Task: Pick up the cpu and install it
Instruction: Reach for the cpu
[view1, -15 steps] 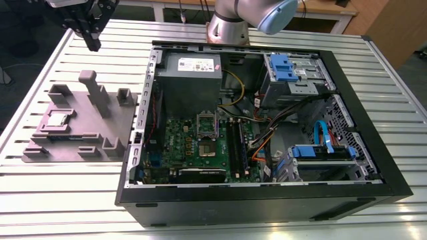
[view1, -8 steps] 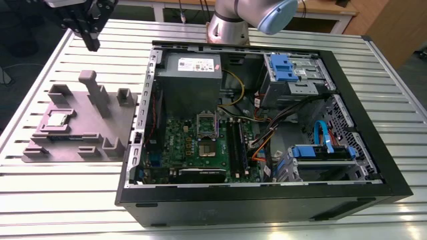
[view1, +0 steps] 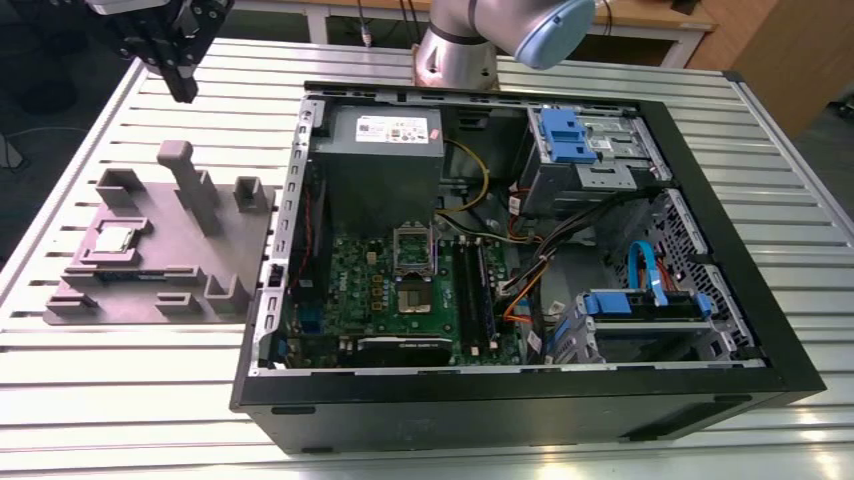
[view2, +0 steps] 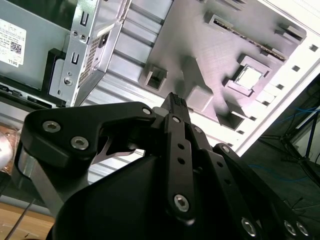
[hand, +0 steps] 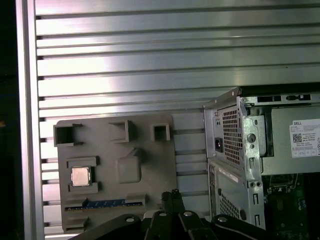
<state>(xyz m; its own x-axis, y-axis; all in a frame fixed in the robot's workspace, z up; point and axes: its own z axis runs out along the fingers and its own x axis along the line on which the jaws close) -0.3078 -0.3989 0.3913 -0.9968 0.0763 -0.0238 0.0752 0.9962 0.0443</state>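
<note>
Cpu (view1: 118, 238) lies in a recess of the grey tray (view1: 167, 262) near the edge of the bench (view1: 134, 400) at the exterior view's left; the gripper (view1: 180, 88), closed and empty, hangs over the far corner there, well apart.

The gripper (view1: 184, 95) is held at the upper left of the exterior view, pointed downward, fingers (view1: 179, 78) pressed together. The arm (view1: 461, 45) is seen at top centre.
</note>
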